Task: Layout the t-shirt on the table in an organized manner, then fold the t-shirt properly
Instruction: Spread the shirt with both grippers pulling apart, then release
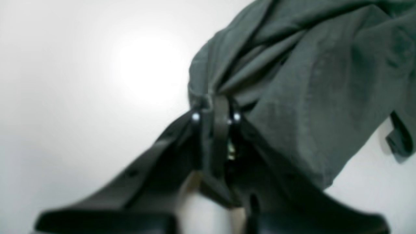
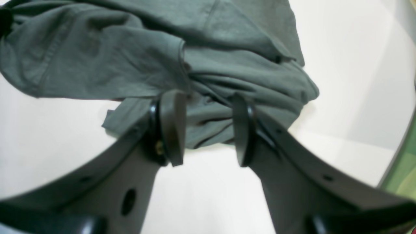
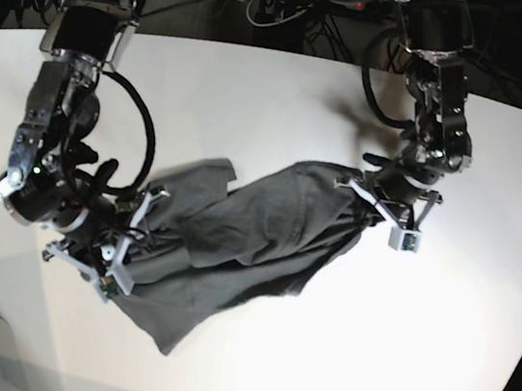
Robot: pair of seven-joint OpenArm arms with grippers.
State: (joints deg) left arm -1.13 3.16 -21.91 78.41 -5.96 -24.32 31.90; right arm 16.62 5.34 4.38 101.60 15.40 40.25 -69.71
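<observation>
Though blurred, left fingers [image 1: 216,112] clenched on t-shirt [image 3: 256,229], right fingers [image 2: 204,128] apart; white table [image 3: 285,92].

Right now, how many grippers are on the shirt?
1. The left gripper is shut on the t-shirt at its far end; the right gripper hovers open above the near end.

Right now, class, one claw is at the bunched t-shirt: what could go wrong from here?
1. The left claw is shut on a thin pinch of the t-shirt; pulling may slip it free.
2. The right claw hovers above the cloth with jaws apart, so it may grab several layers.
3. The cloth lies crumpled on the table; spreading may leave twists.
</observation>
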